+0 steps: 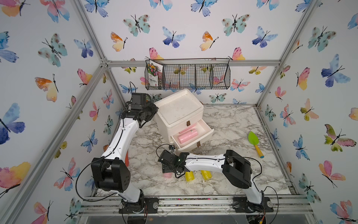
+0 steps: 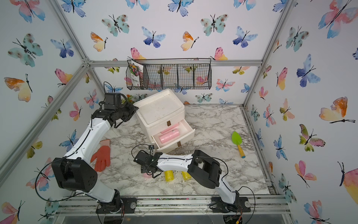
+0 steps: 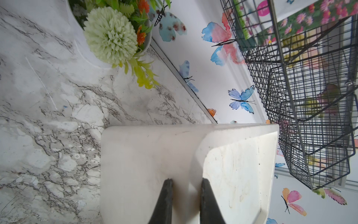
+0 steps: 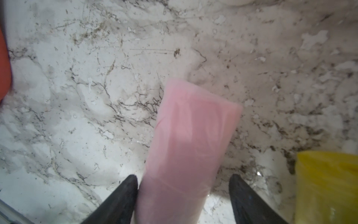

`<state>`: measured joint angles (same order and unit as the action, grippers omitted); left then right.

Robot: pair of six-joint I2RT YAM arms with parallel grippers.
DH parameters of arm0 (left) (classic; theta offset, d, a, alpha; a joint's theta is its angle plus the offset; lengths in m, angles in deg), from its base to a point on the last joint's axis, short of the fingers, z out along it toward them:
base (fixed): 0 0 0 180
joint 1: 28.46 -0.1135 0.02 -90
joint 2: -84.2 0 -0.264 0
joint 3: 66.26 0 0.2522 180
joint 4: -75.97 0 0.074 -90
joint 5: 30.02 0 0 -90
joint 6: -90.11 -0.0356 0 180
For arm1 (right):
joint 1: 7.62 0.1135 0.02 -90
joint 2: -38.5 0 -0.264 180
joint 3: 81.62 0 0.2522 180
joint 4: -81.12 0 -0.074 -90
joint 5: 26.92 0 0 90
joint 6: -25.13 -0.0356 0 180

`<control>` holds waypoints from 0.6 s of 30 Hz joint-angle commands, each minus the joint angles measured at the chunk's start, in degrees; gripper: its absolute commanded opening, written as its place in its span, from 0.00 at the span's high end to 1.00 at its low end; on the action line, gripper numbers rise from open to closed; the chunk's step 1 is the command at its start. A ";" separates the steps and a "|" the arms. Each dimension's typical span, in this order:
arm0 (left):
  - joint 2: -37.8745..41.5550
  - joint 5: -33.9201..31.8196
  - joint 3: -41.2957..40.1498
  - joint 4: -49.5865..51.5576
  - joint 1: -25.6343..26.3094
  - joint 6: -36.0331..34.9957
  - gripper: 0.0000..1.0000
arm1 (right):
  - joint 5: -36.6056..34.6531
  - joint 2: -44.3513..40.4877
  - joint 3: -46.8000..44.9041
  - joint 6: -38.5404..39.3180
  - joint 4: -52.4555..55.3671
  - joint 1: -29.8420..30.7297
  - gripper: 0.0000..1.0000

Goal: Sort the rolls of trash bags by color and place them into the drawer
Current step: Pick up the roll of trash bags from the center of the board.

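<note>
Lying in the open drawer point(image 1: 205, 138), two pink rolls point(image 1: 187, 136) were seen in both top views. In the left wrist view, the left gripper point(image 3: 187, 180) was shown clamped narrowly on the cabinet point(image 3: 145, 164) rim. In the right wrist view, the right gripper point(image 4: 184, 175) was spread wide around a third pink roll point(image 4: 189, 135).

Bright, even light with soft shadows; the pink roll point(image 4: 189, 145) looks blurred up close.

The pink roll point(image 4: 191, 145) fills most of the gap between your right fingers point(image 4: 120, 199), leaving bare table point(image 4: 77, 97) beside one. Just outside that finger sits a yellow roll point(image 4: 327, 186). Outside the other, open marble runs to an orange glove point(image 4: 3, 64). Your left fingers point(image 3: 164, 201) pinch the rim of the white cabinet point(image 3: 147, 155), with a wire basket point(image 3: 310, 97) beyond.
</note>
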<state>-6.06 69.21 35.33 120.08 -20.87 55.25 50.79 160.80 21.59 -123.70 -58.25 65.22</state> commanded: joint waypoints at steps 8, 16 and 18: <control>-1.67 1.94 -1.97 4.93 -0.21 2.79 1.00 | -0.80 4.28 4.91 2.55 1.96 -1.21 0.29; -1.94 2.01 -2.14 4.86 -0.20 2.88 1.00 | -0.83 2.57 3.32 3.20 0.90 -1.21 0.47; -2.00 2.02 -2.14 4.90 -0.18 2.96 1.00 | -0.39 1.64 3.42 3.19 1.06 -1.21 0.47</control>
<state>-6.06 69.34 35.33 120.06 -20.87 55.25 50.83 164.19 25.48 -121.16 -58.10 64.30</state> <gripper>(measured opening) 0.161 0.529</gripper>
